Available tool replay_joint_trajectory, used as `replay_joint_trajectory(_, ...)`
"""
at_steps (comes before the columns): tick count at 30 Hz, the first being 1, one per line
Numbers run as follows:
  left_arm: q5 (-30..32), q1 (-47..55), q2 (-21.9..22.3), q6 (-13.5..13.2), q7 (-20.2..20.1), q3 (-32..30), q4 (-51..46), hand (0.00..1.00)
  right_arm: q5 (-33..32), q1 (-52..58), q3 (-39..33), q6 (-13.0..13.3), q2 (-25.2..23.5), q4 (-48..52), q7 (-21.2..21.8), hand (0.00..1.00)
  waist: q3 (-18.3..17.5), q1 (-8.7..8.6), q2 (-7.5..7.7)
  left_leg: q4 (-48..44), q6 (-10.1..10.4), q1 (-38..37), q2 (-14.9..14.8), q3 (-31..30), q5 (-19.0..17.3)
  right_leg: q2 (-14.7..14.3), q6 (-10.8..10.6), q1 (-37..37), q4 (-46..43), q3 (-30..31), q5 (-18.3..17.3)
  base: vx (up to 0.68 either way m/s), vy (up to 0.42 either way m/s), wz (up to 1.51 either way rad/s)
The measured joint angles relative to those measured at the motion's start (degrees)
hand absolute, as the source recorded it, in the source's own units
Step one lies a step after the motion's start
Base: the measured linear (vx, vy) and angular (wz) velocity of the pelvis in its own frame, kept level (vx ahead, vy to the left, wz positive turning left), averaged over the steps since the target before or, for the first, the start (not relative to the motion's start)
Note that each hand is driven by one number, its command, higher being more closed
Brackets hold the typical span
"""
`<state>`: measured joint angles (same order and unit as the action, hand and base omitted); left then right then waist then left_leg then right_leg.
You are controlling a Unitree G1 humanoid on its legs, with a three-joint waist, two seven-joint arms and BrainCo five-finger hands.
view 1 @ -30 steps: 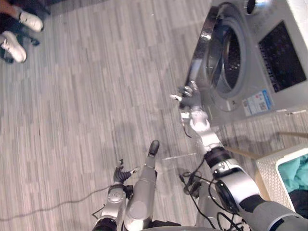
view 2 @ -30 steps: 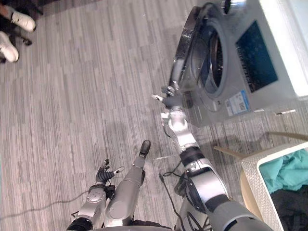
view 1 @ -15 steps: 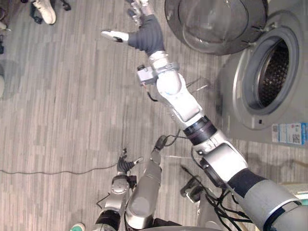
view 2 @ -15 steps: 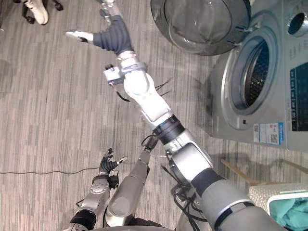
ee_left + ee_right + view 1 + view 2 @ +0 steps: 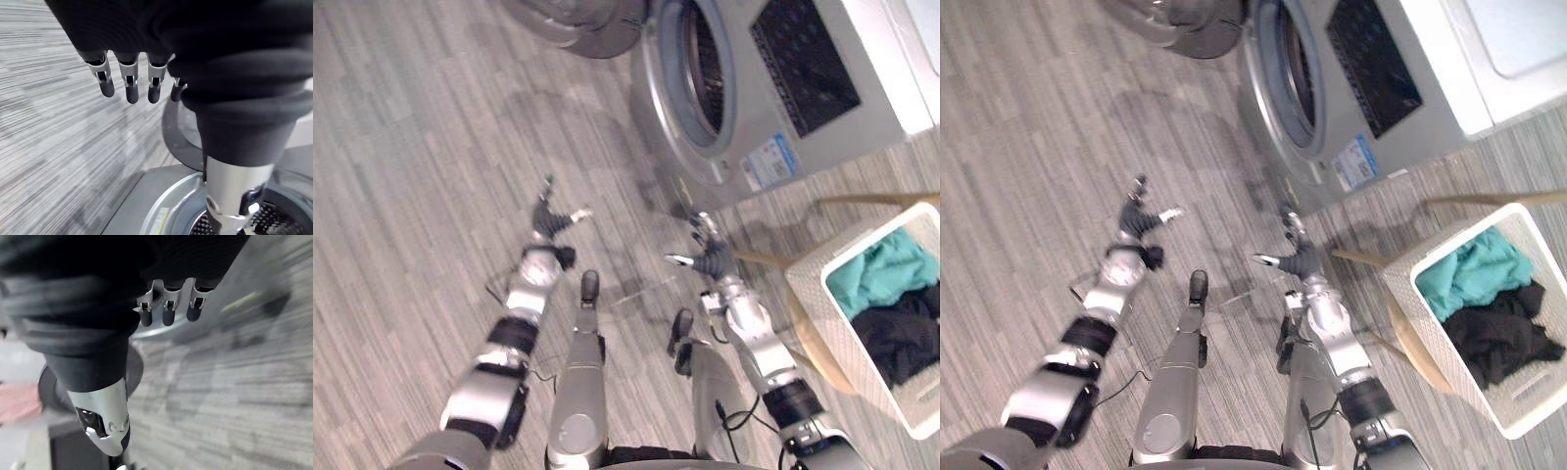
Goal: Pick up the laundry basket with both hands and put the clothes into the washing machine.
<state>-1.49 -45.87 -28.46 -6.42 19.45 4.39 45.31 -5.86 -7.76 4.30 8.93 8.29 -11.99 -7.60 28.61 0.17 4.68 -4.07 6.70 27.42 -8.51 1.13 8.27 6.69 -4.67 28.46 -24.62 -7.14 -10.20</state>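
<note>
- Right hand (image 5: 710, 257) has come back from its far reach beside the door (image 5: 582, 20) and now hangs low in front; left hand (image 5: 551, 217) has lifted forward off the robot's side; the camera itself has swung too
- Both hands have fingers loose and straight, grasping nothing, held above the floor (image 5: 411, 196)
- Washing machine (image 5: 803, 108) stands with its door swung wide, drum opening (image 5: 705, 64) clear
- Laundry basket (image 5: 815, 299) sits off to the robot's right, well apart from both hands, on a pale wooden support
- Teal clothes (image 5: 876, 274) and black clothes (image 5: 901, 338) lie inside the basket, none in the drum
- Step, as I judge it: door opening looks done, basket pickup not yet begun
- Next move likely calls for turning right toward the basket and getting one hand on each side of its rim before lifting
</note>
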Motion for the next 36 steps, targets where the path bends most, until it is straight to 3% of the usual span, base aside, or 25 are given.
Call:
replay_joint_trajectory(3, -0.01, -4.59, -5.51, 1.13, 1.99, -3.04, 1.21, 0.00, 0.04, 3.64, -2.88, 0.97, -0.57, 2.17, -1.24, 0.00, 0.26, -1.71, 0.93, -1.15, -0.49, 2.87, -1.50, 2.69, -0.48, -1.57, -0.47, 2.01, 3.88, 2.00, 3.69, 0.00, 0.026, -0.53)
replay_joint_trajectory(9, 1.85, -8.55, -7.25, 2.49, 3.58, -7.49, -1.65, 0.00, 0.04, 11.24, -5.53, 3.44, -2.77, 16.88, -3.68, 0.00, 0.48, -2.05, 1.41, -10.20, -0.83, 9.81, -5.62, 6.01, -5.50, -4.12, -0.52, 4.05, 10.19, 4.26, 8.86, -0.01, 0.030, -0.48)
replay_joint_trajectory(15, 2.24, -12.23, -8.57, 4.12, 4.76, -10.75, -3.36, 0.00, -0.30, 14.59, -6.73, 4.44, -4.30, 23.25, -4.82, 0.00, 1.05, -1.66, 2.57, -17.77, -0.50, 16.33, -9.86, 6.85, -8.92, -7.12, -0.34, 7.01, 13.30, 5.81, 11.89, -0.01, 0.010, -0.40)
replay_joint_trajectory(23, 2.83, -14.21, -10.18, 4.65, 3.51, -12.46, -5.75, 0.00, -0.53, 15.32, -6.83, 4.62, -4.79, 24.81, -4.53, 0.00, 1.08, -0.85, 2.64, -19.57, 0.11, 17.25, -11.63, 6.94, -9.83, -8.61, -0.43, 7.06, 13.99, 5.86, 12.51, 0.05, -0.024, -0.11)
replay_joint_trajectory(28, 5.02, -14.02, -11.24, 6.06, 2.73, -18.67, -5.52, 0.00, -1.50, 19.14, -7.70, 4.79, -4.80, 28.05, -3.25, 0.00, 1.09, 0.10, 2.64, -19.57, 0.10, 17.20, -11.62, 6.82, -9.82, -8.45, -0.42, 6.91, 13.88, 5.69, 12.50, 0.04, 0.003, 0.03)
replay_joint_trajectory(32, 5.74, -9.52, -12.70, 6.71, 2.38, -25.41, -5.44, 0.00, -2.06, 19.97, -8.98, 4.88, -4.75, 29.35, -2.61, 0.00, 1.09, 0.62, 2.63, -20.77, 0.11, 16.03, -11.61, 6.95, -9.81, -8.38, -0.37, 4.97, 13.64, 5.03, 12.48, 0.04, 0.017, 0.10)
replay_joint_trajectory(36, 5.63, -0.16, -10.05, 6.87, 2.04, -27.46, -7.92, 0.00, -2.04, 19.99, -8.98, 4.95, -4.71, 30.68, -2.41, 0.00, 1.04, 0.88, 2.55, -21.42, -0.53, 13.30, -11.48, 7.75, -10.99, -7.66, 0.75, 2.08, 13.21, 4.09, 11.70, 0.02, 0.036, 0.10)
